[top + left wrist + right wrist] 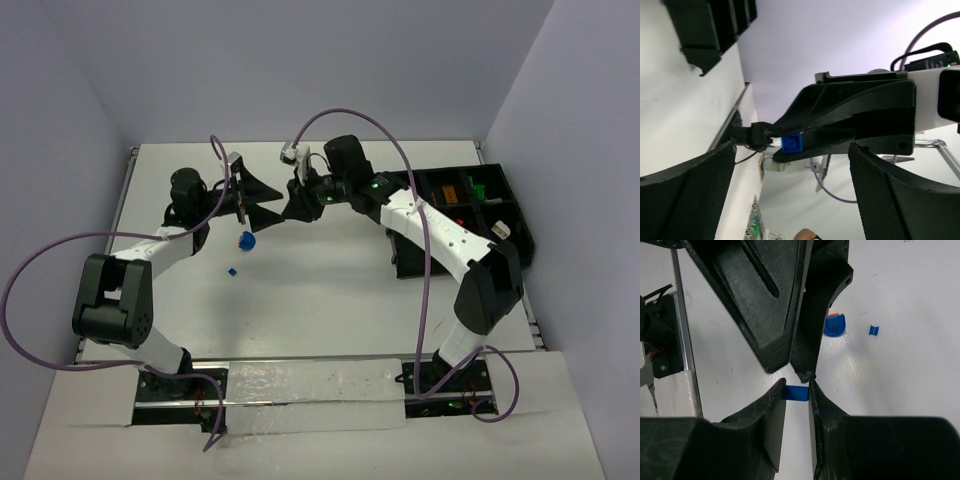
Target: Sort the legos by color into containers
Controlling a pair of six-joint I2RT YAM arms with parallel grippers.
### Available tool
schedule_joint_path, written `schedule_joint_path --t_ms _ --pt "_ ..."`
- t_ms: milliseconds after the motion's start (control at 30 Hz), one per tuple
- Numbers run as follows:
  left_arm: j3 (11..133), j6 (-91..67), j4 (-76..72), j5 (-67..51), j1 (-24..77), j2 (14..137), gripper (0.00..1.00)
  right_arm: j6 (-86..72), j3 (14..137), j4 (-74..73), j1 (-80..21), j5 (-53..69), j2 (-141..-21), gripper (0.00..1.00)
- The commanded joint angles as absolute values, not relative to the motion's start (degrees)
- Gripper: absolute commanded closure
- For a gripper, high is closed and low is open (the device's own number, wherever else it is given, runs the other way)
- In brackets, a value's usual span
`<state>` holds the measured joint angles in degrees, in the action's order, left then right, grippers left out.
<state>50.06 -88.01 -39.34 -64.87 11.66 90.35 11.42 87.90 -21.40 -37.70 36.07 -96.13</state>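
Observation:
My right gripper (289, 207) (797, 390) is shut on a small blue brick (796, 392), pinched at its fingertips and held above the table. The brick also shows in the left wrist view (791, 143), between the right gripper's black fingers. My left gripper (272, 203) (792, 167) is open and faces the right gripper tip to tip, its wide jaws on either side of the brick without touching it. The black compartment tray (505, 235) stands at the right, holding an orange piece (450, 193) and a green piece (478, 185).
A blue rounded piece with an orange bit (247, 240) (834, 325) and a tiny blue piece (232, 270) (873, 330) lie on the white table below the grippers. The tray's edge shows in the left wrist view (710, 30). Purple cables loop over both arms.

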Motion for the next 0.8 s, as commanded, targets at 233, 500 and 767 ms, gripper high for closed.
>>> schedule_joint_path --t_ms 233,500,767 --pt "64.9 -41.7 4.3 -53.8 4.7 88.8 0.01 15.3 75.9 -26.0 -26.8 34.4 -82.2 1.0" --pt "72.2 -10.6 16.6 -12.8 16.3 87.9 0.01 24.0 66.1 -35.7 -5.7 21.9 -76.1 1.0" --pt "81.9 -3.0 21.0 -0.6 21.7 99.9 0.01 24.7 65.7 -35.7 -4.7 12.1 -85.3 1.0"
